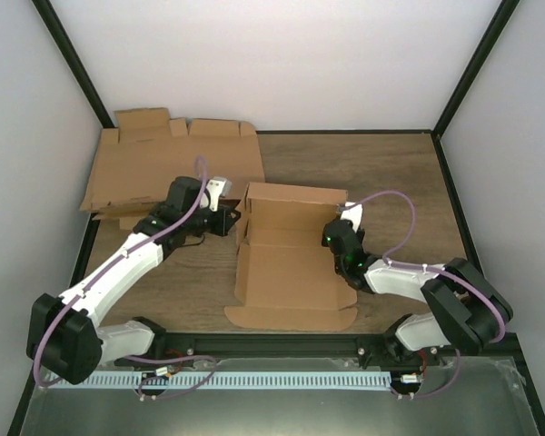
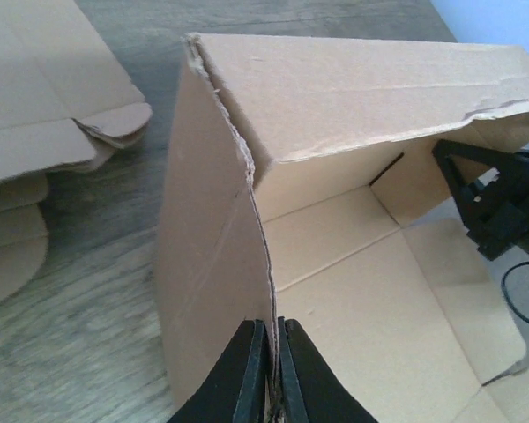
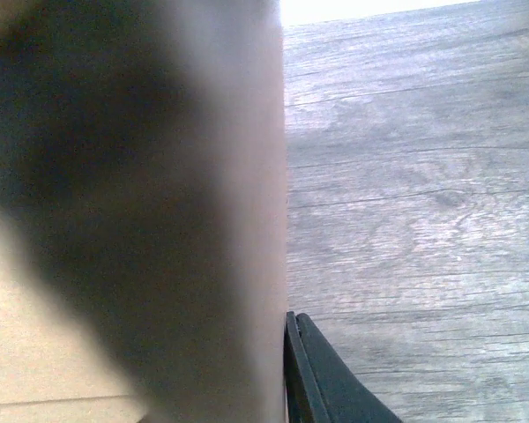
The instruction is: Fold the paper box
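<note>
Pinching hard, the left tool is clenched on the top edge of the left wall of the paper box. The left wrist view shows this up close: two black fingers sit tight on each side of the thin wall. That wall stands up, and the back wall stands up too, with a bent, torn top edge.

From above, the paper box sits in the middle of the tabletop, between the two arms. Its front part lies flat and open, near the arm bases. This view also shows a pile of flat sheets at the back left corner, just behind the left arm.

The right tool is at the right side of the paper box. Its own view is mostly a big brown blur, because the cardboard is right up against the camera. Only one black finger shows there, just beside the wall, on the outer side. The other finger is hidden, but this tool is nearly closed.
</note>
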Robot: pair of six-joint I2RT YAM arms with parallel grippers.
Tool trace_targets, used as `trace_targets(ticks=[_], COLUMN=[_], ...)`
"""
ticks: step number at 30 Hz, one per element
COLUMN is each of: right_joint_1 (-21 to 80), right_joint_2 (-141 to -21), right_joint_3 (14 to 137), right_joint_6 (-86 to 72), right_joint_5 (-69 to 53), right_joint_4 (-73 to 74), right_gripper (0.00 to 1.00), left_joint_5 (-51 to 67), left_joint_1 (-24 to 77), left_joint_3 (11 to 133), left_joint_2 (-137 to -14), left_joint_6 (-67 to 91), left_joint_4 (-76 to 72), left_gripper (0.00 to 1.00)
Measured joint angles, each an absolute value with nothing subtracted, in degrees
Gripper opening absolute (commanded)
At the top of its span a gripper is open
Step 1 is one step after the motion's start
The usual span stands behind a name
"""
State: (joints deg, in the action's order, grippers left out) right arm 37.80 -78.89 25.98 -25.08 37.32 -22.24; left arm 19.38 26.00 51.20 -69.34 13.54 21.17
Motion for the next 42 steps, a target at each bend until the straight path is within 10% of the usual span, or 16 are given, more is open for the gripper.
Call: trace_targets(ticks=[15,30,42], right_joint_1=[38.2,39.0,40.3], right_joint_2=[-78.1,-63.0,-50.9], right_joint_3=[24.3,23.1,28.6], right_joint_6=[-24.5,-28.0,-29.6], right_joint_5=[35.0,27.2,14.9], right_joint_4=[-24.1,-9.6,9.6], right_gripper=[0.20,0.88,0.89], left_joint_5=[23.2,21.1,21.1], left_joint_1=[28.6,28.7,28.7], left_joint_3=[47.8,48.8,49.4], left_joint_2=[-69.4,-71.0,-71.7], left_joint_6=[17.7,15.5,14.7], left_joint_4=[16.4,17.3,17.6], left_gripper=[0.26,0.26,0.26])
